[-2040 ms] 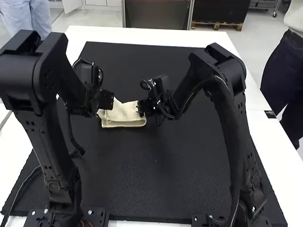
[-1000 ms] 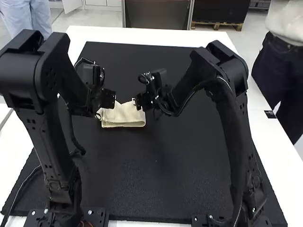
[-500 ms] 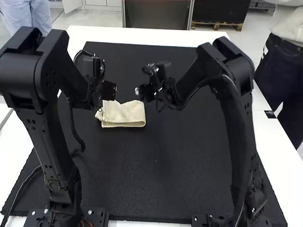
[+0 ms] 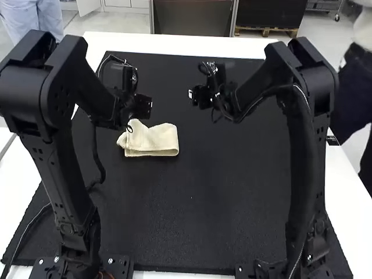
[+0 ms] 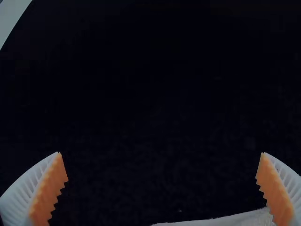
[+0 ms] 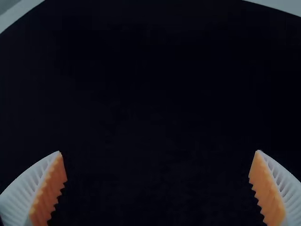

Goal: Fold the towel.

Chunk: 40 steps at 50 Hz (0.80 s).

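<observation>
High view: your left claw (image 4: pixel 145 107) is spread near the folded towel (image 4: pixel 154 141) on the mat (image 4: pixel 192 209); your right claw (image 4: pixel 193 95), also spread, hangs farther off.

The towel (image 4: pixel 160 140) is cream, the mat (image 4: pixel 192 203) black, the worktop (image 4: pixel 174 43) white, the fingers' pads (image 5: pixel 49 190) orange.

A white table (image 4: pixel 174 44) (mostly covered by a black mat (image 4: pixel 203 209)) has pale grey floor (image 4: pixel 125 22) beyond it.
</observation>
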{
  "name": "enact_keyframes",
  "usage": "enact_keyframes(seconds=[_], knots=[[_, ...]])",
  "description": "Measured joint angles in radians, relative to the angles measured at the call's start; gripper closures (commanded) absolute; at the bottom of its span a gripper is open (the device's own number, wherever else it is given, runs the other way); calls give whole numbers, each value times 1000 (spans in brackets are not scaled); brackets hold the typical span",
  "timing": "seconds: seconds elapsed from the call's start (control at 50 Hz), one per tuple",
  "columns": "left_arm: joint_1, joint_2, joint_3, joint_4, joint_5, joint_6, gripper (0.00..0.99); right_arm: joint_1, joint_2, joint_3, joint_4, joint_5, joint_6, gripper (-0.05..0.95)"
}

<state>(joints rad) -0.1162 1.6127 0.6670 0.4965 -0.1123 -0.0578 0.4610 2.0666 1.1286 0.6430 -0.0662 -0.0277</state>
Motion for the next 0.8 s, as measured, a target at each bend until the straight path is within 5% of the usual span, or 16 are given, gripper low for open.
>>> enact_keyframes(seconds=[0.22, 0.48, 0.8], knots=[[12, 0, -23, -4, 0, 0, 51, 44, 2, -2, 10, 4, 1, 3], [116, 0, -40, -6, -2, 2, 51, 138, 47, 18, 3, 3, 1, 3], [109, -27, -30, -23, -9, 5, 51, 64, 36, 13, -4, 3, 6, 3]])
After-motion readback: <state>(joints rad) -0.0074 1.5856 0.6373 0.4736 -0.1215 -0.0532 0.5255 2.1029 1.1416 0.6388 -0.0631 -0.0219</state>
